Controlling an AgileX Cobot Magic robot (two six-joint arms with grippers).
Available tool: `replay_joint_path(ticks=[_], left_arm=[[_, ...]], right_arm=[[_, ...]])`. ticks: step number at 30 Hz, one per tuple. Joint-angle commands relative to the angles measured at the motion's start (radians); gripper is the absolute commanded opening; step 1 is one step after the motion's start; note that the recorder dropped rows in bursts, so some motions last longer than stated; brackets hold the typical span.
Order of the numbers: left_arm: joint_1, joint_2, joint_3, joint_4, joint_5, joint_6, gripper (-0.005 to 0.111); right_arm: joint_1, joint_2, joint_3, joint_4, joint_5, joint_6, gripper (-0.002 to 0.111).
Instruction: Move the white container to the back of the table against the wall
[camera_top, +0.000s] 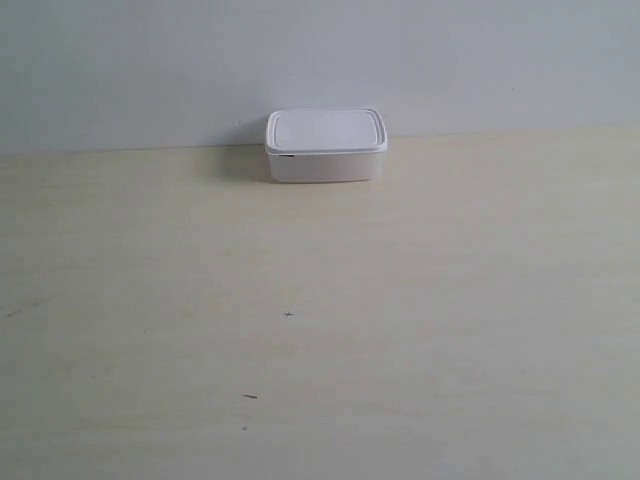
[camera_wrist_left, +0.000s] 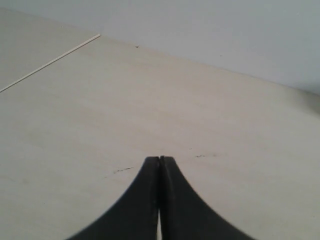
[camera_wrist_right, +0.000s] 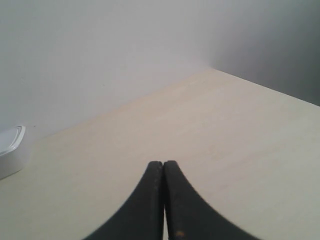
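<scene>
The white container (camera_top: 326, 146) stands with its lid on at the back of the table (camera_top: 320, 330), right up against the wall (camera_top: 320, 60). Neither arm appears in the exterior view. In the right wrist view a corner of the white container (camera_wrist_right: 11, 150) shows at the picture's edge, well away from my right gripper (camera_wrist_right: 163, 163), which is shut with nothing between its black fingers. My left gripper (camera_wrist_left: 159, 158) is shut too, holding nothing, over bare table (camera_wrist_left: 150, 100); the container is out of that view.
A few tiny dark specks (camera_top: 288, 315) mark the tabletop. The left wrist view shows a table edge (camera_wrist_left: 50, 61) and short dark scratches (camera_wrist_left: 120, 170) near the fingertips. The right wrist view shows the table's corner (camera_wrist_right: 212, 70) against the wall (camera_wrist_right: 100, 50).
</scene>
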Motion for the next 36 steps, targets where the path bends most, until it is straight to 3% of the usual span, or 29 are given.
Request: replay_joint_path(ticks=[1, 17, 24, 36], left_arm=[[0.002, -0.006, 0.003, 0.006, -0.003, 0.009, 0.0], [-0.026, -0.006, 0.003, 0.007, 0.005, 0.049, 0.0], [-0.04, -0.006, 0.003, 0.007, 0.005, 0.071, 0.0], [-0.059, -0.006, 0.003, 0.007, 0.005, 0.236, 0.0]], right_arm=[[-0.004, -0.005, 0.004, -0.009, -0.002, -0.008, 0.0], [-0.004, -0.005, 0.004, -0.009, 0.006, -0.027, 0.0], [-0.004, -0.005, 0.004, 0.01, 0.039, -0.235, 0.0], [-0.004, -0.005, 0.004, 0.01, 0.037, -0.307, 0.0]])
